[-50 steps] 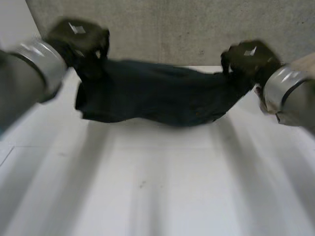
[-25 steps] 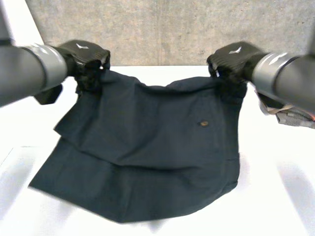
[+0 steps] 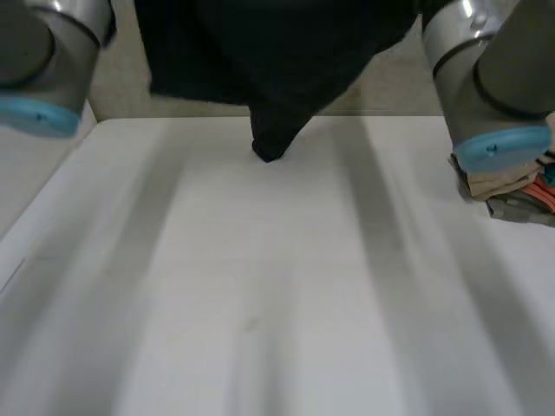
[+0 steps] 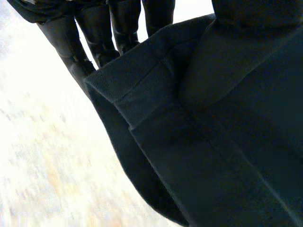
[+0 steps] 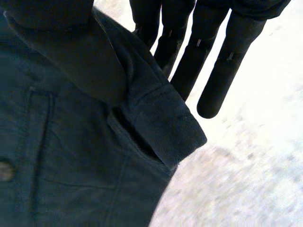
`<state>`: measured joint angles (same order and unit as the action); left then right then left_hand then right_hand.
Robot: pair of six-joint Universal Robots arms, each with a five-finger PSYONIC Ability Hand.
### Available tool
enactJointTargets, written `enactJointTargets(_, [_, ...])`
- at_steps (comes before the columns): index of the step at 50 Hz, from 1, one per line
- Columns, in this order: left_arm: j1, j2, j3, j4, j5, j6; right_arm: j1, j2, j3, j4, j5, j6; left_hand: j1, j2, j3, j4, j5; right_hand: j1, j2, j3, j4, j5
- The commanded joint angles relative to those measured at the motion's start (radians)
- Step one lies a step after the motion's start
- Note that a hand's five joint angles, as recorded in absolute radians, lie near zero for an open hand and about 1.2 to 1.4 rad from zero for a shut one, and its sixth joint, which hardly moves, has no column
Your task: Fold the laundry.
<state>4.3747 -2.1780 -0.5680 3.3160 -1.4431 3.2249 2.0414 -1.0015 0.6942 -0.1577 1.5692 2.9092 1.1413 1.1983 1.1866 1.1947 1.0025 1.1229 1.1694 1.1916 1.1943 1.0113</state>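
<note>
Dark garment (image 3: 269,43) pinched: L robot hand (image 4: 97,28), R robot hand (image 5: 203,42).

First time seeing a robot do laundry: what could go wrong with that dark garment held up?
The left hand and right hand each pinch the garment by its band edge; a slip would drop one side. It hangs bunched over the table and may land crumpled. The right arm is close to the clothes pile.

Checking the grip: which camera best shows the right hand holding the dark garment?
Right wrist view: the right hand pinches the garment's corner, thumb against fingers. Head view: it hangs between the arms. Left wrist view: its other corner.
</note>
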Motion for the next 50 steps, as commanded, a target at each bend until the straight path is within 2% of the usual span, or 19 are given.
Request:
enactJointTargets(1, [0.014,0.001,-0.246,-0.039,0.013,0.118,0.005,0.024,0.168,0.067,-0.038,-0.042,0.255,0.198,0.21,0.202,0.219,0.273,0.227,0.205,0.202,0.21])
enactJointTargets(10, [-0.003,0.032,-0.614,-0.139,0.085,0.208,0.002,0.067,0.522,0.133,-0.046,-0.214,0.255,0.198,0.21,0.202,0.219,0.273,0.227,0.205,0.202,0.21])
enactJointTargets(16, [-0.021,0.09,-0.78,-0.208,0.106,0.299,-0.015,0.049,0.642,0.142,-0.046,-0.248,0.255,0.198,0.21,0.202,0.219,0.273,0.227,0.205,0.202,0.21])
enactJointTargets(20, [-0.046,0.168,-0.866,-0.318,0.093,0.357,-0.018,-0.009,0.692,0.199,-0.057,-0.268,0.255,0.198,0.21,0.202,0.219,0.273,0.227,0.205,0.202,0.21])
enactJointTargets(25, [-0.083,0.273,-0.964,-0.554,0.026,0.409,-0.049,-0.161,0.741,0.444,-0.112,-0.391,0.255,0.198,0.21,0.202,0.219,0.273,0.227,0.205,0.202,0.21])
enactJointTargets(29, [-0.13,0.317,-1.035,-0.706,-0.019,0.432,-0.076,-0.222,0.775,0.66,-0.144,-0.519,0.255,0.198,0.21,0.202,0.219,0.273,0.227,0.205,0.202,0.21])
enactJointTargets(33, [-0.179,0.337,-1.076,-0.766,-0.02,0.455,-0.11,-0.246,0.807,0.794,-0.158,-0.626,0.255,0.198,0.21,0.202,0.219,0.273,0.227,0.205,0.202,0.21])
enactJointTargets(35, [-0.188,0.339,-1.078,-0.76,-0.011,0.454,-0.118,-0.246,0.818,0.788,-0.167,-0.647,0.255,0.198,0.21,0.202,0.219,0.273,0.227,0.205,0.202,0.21])
enactJointTargets(36, [-0.19,0.337,-1.076,-0.756,-0.008,0.454,-0.119,-0.244,0.824,0.778,-0.172,-0.648,0.226,0.169,0.181,0.173,0.191,0.273,0.227,0.205,0.202,0.21])
enactJointTargets(37, [-0.196,0.337,-1.061,-0.744,-0.008,0.457,-0.124,-0.244,0.838,0.752,-0.176,-0.648,0.017,-0.04,-0.029,-0.037,-0.019,0.273,0.227,0.205,0.202,0.21])
enactJointTargets(39, [-0.195,0.336,-1.025,-0.734,-0.008,0.454,-0.13,-0.241,0.86,0.721,-0.182,-0.645,-0.187,-0.244,-0.232,-0.24,-0.222,0.273,0.227,0.205,0.202,0.21])
enactJointTargets(43, [-0.193,0.325,-0.956,-0.737,-0.006,0.467,-0.138,-0.235,0.89,0.687,-0.182,-0.642,-0.967,-1.024,-1.012,-1.02,-1.002,0.273,0.227,0.205,0.202,0.21])
enactJointTargets(50, [-0.169,0.287,-0.79,-0.681,0.024,0.621,-0.147,-0.238,0.942,0.618,-0.199,-0.622,-0.967,-1.024,-1.012,-1.02,-1.002,0.273,0.227,0.205,0.202,0.21])
